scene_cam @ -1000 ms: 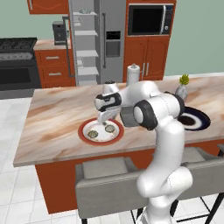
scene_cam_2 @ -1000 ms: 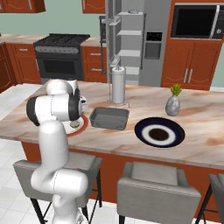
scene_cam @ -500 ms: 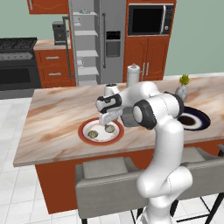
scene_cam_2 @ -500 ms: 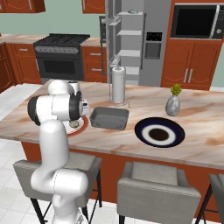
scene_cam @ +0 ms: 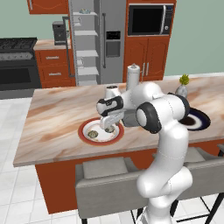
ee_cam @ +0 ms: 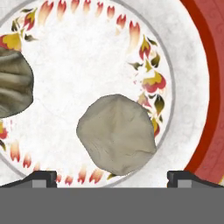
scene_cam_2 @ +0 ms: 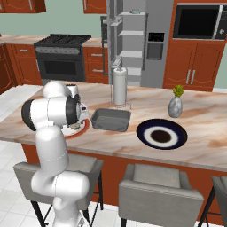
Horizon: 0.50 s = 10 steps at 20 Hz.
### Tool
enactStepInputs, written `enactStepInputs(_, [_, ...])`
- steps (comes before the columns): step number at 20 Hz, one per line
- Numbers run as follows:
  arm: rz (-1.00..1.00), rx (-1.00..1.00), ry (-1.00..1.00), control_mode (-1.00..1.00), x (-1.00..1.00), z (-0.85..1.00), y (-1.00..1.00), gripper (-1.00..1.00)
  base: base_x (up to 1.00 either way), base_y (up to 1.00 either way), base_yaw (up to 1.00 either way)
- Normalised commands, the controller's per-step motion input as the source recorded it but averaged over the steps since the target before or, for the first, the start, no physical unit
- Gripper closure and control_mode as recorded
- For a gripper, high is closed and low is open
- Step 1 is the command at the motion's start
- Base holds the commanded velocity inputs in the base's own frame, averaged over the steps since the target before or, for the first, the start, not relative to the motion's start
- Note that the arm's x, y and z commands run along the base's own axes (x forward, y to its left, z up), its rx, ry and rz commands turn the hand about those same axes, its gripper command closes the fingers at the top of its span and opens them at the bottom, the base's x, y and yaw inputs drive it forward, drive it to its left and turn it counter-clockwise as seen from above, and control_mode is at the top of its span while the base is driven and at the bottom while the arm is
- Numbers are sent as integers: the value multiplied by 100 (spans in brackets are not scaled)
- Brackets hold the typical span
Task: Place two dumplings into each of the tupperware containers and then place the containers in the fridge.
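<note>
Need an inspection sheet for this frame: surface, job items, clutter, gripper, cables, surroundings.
Surface: marbled island counter.
Job's things: two dumplings on the red-rimmed plate, one just ahead of the open fingers, another beside it; dark grey tub on the counter; fridge door open.
Clutter: dark blue plate, paper towel roll, vase with plant.
Gripper: gripper open, low over the plate, holding nothing.
Cables: nothing seen.
Surroundings: stove, microwave, grey stools.

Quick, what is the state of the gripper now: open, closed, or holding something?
Gripper: open and holding nothing, its fingertips wide apart just short of a dumpling on the red-rimmed plate.
</note>
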Motion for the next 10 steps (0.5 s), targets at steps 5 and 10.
enactStepInputs(5, [0, 0, 0, -100, -1, -1, 0, -100, 0, 0, 0])
enactStepInputs(10, [0, 0, 0, -100, 10, 0, 7, -100, 0, 0, 0])
